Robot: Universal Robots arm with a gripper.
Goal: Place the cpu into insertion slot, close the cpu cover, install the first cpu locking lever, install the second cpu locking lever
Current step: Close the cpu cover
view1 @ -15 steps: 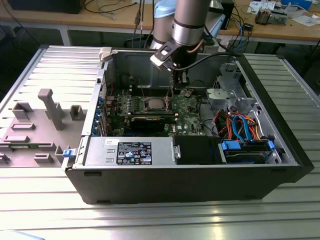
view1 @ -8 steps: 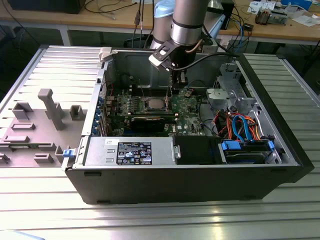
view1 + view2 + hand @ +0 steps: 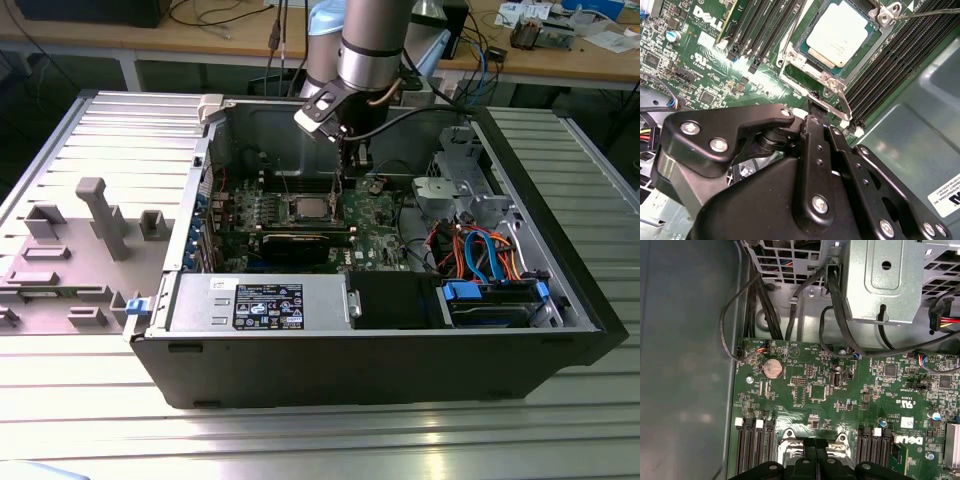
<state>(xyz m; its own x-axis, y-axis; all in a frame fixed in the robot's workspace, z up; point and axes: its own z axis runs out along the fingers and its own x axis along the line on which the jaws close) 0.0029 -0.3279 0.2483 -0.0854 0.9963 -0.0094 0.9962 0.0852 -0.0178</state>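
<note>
The cpu (image 3: 840,31) lies flat in its socket on the green motherboard (image 3: 705,60), its grey metal face showing. The cpu cover (image 3: 791,60) lies down around it as a silvery frame. A thin wire locking lever (image 3: 930,11) runs off from the socket's far corner. A second metal lever arm (image 3: 841,102) slants beside the near corner. My gripper (image 3: 812,100) hovers just off that near corner with its black fingers (image 3: 812,145) pressed together and nothing between them. In the exterior view the gripper (image 3: 352,165) hangs inside the case beside the cpu (image 3: 308,208).
Black memory slots (image 3: 900,60) flank the socket on both sides. A grey drive cage (image 3: 885,280) and black cables (image 3: 840,325) stand past the board's edge. The open case wall (image 3: 230,130) and a power supply (image 3: 260,300) box in the work area.
</note>
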